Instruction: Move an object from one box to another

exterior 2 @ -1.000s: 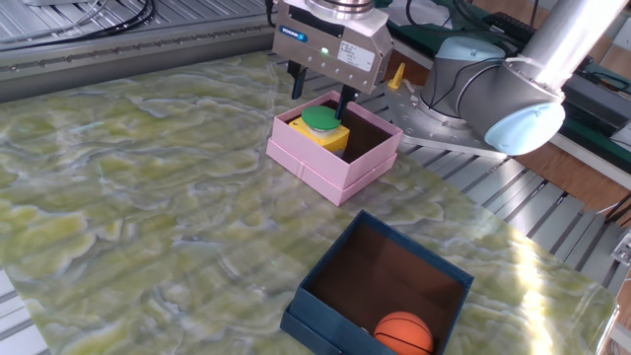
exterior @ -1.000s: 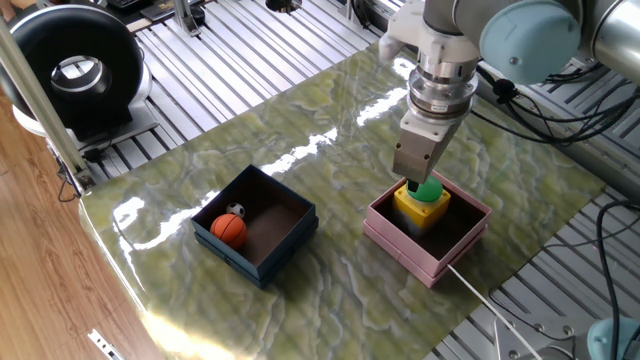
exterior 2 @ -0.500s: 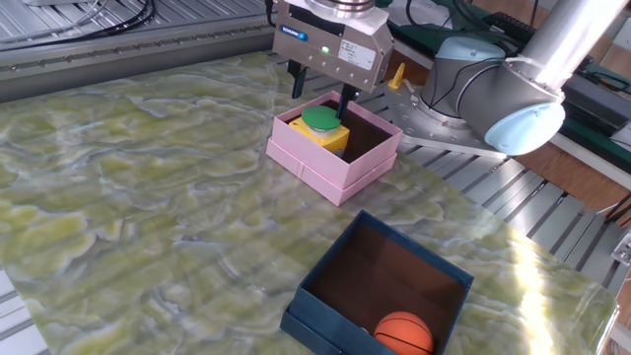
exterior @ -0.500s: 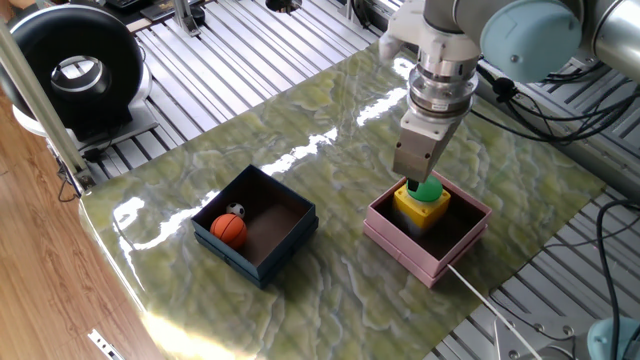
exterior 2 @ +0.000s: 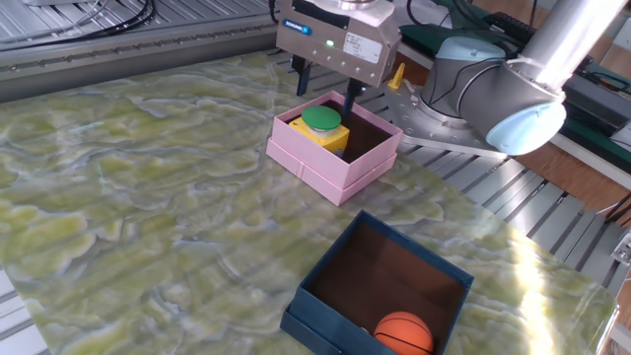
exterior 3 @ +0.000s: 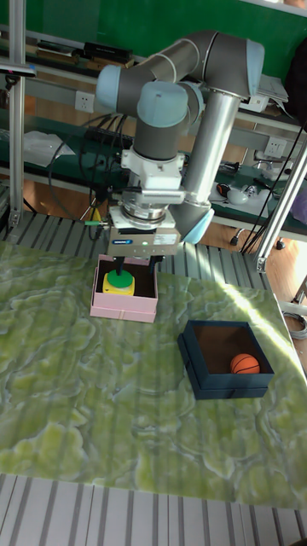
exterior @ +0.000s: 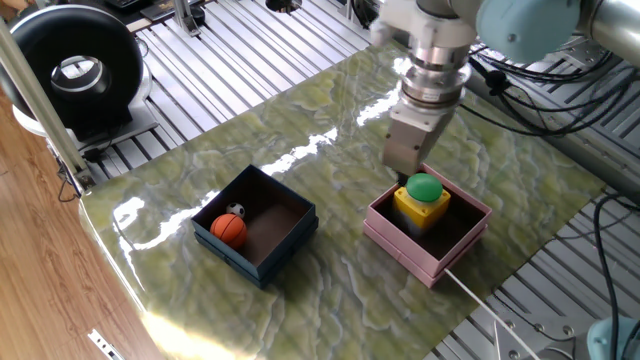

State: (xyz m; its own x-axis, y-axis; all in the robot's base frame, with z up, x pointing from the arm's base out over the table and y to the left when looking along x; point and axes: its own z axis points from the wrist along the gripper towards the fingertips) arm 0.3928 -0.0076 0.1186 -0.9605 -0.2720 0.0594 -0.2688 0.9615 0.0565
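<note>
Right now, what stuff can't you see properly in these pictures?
- The claw: its tips are dark and small in one view, so open or shut is unclear there.
- The small black-and-white thing in the navy-blue box: too small to name, partly behind the orange ball.
- The pink box floor: tall fixed view, hidden by its near wall.

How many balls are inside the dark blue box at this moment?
2. An orange basketball lies in a corner of the navy-blue box, and a small soccer ball sits right beside it. The other views show only the basketball.

Arm upright, fingers [exterior 2: 298,72] spread, pointing down
</note>
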